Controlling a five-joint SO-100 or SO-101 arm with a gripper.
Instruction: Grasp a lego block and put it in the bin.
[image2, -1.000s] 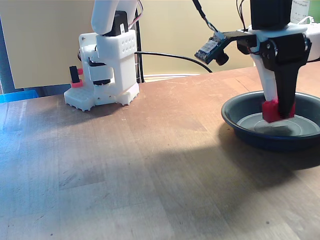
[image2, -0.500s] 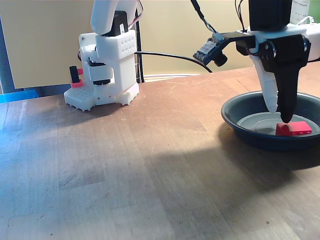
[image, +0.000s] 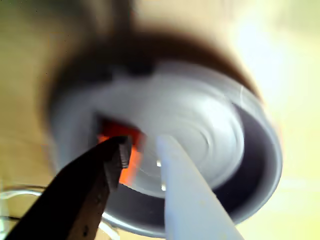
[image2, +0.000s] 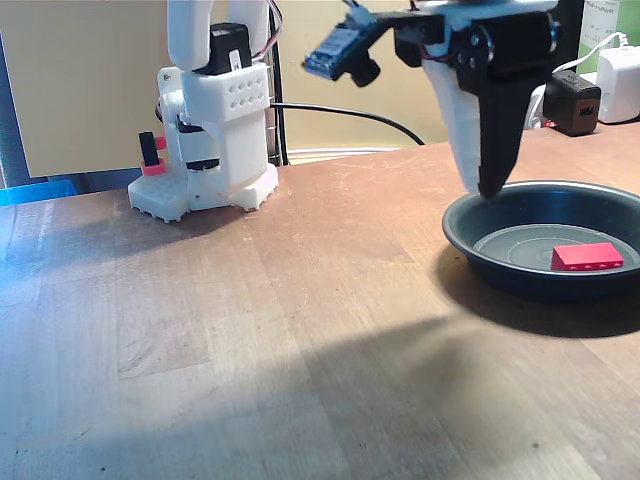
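Looking at the fixed view, we are seeing the lego block (image2: 587, 257) lying flat inside the bin (image2: 470, 232) on the counter (image2: 250, 330), while our fingers (image2: 483, 185) are hanging spread and empty above its rim; no readable writing.

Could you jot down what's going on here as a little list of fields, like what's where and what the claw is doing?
Brick: red block lying flat inside the pan
Pan: dark round pan on the wooden table, right side of the fixed view
Claw: gripper open, holding nothing, raised above the pan's left rim
Arm base: white base at the back left
Task state: brick is in the pan
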